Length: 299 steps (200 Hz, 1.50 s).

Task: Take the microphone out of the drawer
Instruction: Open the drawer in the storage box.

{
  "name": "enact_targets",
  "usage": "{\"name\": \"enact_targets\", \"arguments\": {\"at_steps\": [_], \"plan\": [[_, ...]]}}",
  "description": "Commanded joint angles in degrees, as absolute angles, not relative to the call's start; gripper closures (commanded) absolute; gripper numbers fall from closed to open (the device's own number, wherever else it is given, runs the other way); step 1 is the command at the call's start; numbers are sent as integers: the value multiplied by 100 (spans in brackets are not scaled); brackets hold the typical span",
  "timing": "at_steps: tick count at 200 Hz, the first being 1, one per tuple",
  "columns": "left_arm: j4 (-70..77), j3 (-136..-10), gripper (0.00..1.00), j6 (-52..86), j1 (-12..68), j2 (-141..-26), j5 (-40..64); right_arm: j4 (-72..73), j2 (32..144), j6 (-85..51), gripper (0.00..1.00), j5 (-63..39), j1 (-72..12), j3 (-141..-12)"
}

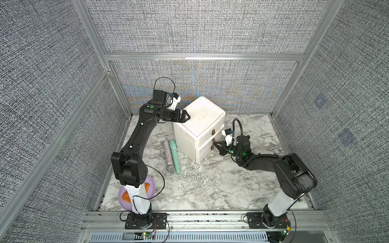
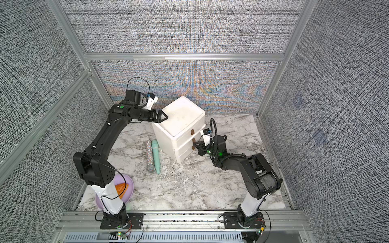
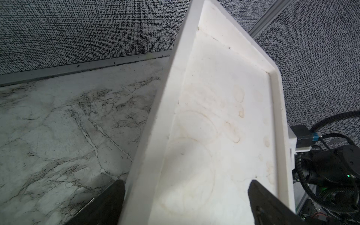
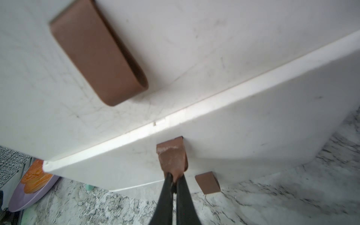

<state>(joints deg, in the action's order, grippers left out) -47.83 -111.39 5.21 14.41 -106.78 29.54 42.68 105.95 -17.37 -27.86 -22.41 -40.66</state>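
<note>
Both top views show a marble counter (image 1: 210, 189) inside grey fabric walls, with a white chest (image 1: 203, 114) (image 2: 182, 114) of three drawers standing at centre frame, toward the back. Each drawer front carries a brown tab. The middle drawer's front sticks out a little, but the drawers' insides are hidden.

Two microphones lie side by side on the counter, just left of the chest and touching along their length. They are a silver mic (image 1: 168, 155) (image 2: 149, 154) with its mesh head toward the bottom of the frame and a teal mic (image 1: 175, 155) (image 2: 156, 154) with its head toward the chest.

From the right of the frame, the right gripper (image 1: 214, 144) (image 2: 194, 144) reaches the chest front. In the right wrist view the right gripper (image 4: 174, 176) has its fingers pinched narrowly together on the tab (image 4: 172, 157) of the middle drawer (image 4: 253, 140). The top drawer's tab sits in that picture's upper left, and the bottom drawer's tab is just right of the fingers.

Coming from the left, the left gripper (image 1: 186, 117) (image 2: 164, 116) hangs at the chest's upper-left top corner. In the left wrist view the left gripper (image 3: 185, 194) is spread wide and holds nothing. One finger is over the counter side and the other is over the stained chest top.

At lower left, partly behind the left arm, a purple plate (image 1: 152, 185) (image 2: 128, 185) holds an orange pastry (image 1: 126, 196) (image 2: 121, 188).
</note>
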Motion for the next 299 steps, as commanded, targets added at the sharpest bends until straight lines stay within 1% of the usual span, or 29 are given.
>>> {"name": "enact_targets", "arguments": {"at_steps": [1, 56, 140, 237, 299], "plan": [[-4775, -11128, 0, 529, 1451, -10652, 3105, 4483, 10509, -1696, 100, -2832, -2232, -3982], [-4779, -11127, 0, 527, 1449, -10652, 3089, 4395, 10056, -1649, 100, -2761, -2212, -3540], [-4794, -11120, 0, 509, 1450, -10655, 3028, 3862, 9205, -1617, 100, -2461, -2119, -2829], [-4799, -11119, 0, 510, 1449, -10652, 2979, 3162, 8393, -1468, 100, -2367, -2046, -2505], [-4813, -11120, 0, 501, 1450, -10644, 2953, 2885, 7822, -1494, 100, -2329, -1989, -2062]]}}
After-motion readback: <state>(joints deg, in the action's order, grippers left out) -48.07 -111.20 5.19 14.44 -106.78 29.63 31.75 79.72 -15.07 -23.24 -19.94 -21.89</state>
